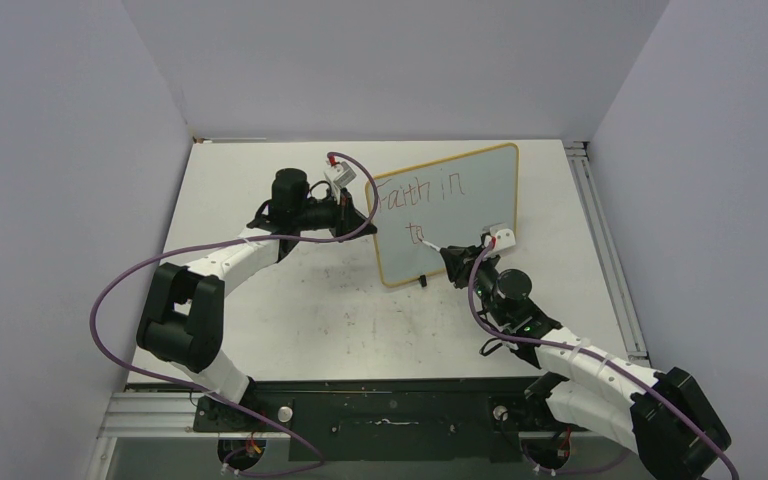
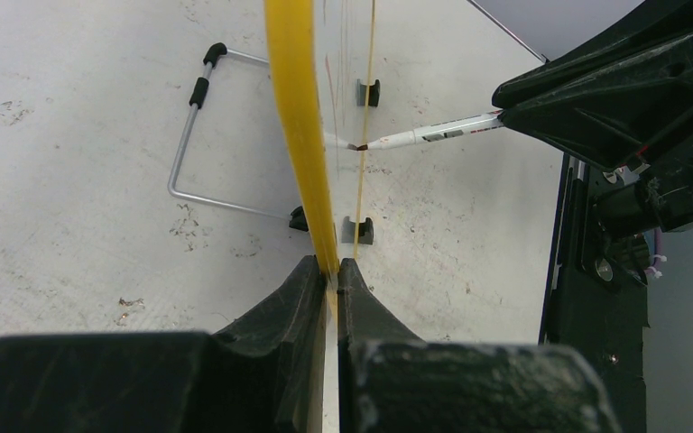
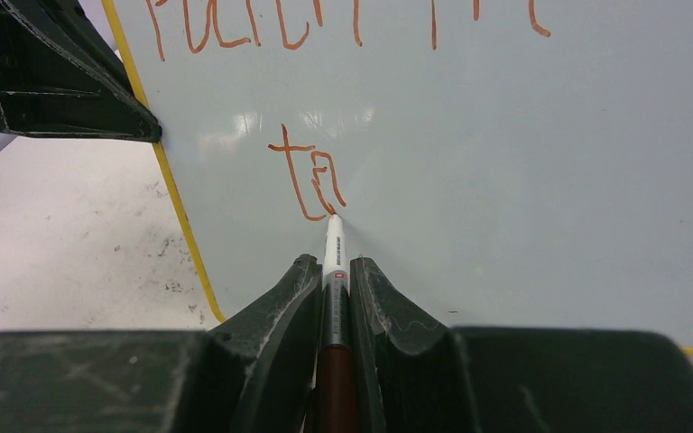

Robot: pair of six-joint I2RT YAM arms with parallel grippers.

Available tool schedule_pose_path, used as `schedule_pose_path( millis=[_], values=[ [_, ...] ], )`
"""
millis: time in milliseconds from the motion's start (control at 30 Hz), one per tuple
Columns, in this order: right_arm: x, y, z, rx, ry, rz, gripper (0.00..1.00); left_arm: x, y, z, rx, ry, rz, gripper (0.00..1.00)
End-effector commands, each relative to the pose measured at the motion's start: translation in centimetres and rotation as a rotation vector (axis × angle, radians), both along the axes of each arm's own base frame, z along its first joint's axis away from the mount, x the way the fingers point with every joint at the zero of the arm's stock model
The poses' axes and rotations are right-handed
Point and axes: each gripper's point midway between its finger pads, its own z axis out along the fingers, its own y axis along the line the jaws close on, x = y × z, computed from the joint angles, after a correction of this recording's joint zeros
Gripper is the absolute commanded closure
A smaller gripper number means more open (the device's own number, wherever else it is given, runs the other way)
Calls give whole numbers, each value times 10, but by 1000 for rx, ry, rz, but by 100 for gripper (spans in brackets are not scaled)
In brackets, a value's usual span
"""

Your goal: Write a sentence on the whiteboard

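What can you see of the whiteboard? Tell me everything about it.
The whiteboard is a small white rectangle with rounded corners and a thin yellow frame, standing on black feet on the table. Reddish-brown writing reads "Faith in" on top, with "to" begun below. The left claw is shut on its side edge, and the marker held in the right claw touches its face with the tip.

**Whiteboard** (image 1: 490, 190): white, rounded corners, thin yellow frame; stands upright on black feet (image 2: 358, 230), toward 2 o'clock from the centre of the table (image 1: 260, 330).
**Sentence** (image 1: 420, 195): reddish-brown handwriting. The first line, "Faith in", spans 10 to 12 o'clock of the face. The second line, only "to", sits at 8 o'clock.
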Motion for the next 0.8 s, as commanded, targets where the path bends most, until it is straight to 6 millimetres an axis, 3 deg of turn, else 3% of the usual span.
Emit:
schedule_pose_path(
  millis=[0, 367, 767],
  values=[
    [6, 1, 16, 15, -52, -17, 95, 0, -6, 17, -28, -27, -35, 100],
    [12, -3, 36, 39, -101, -51, 95, 1, -6, 17, -28, -27, -34, 100],
    [12, -1, 35, 39, -100, -42, 95, 0, -6, 17, -28, -25, -36, 100]
  ],
)
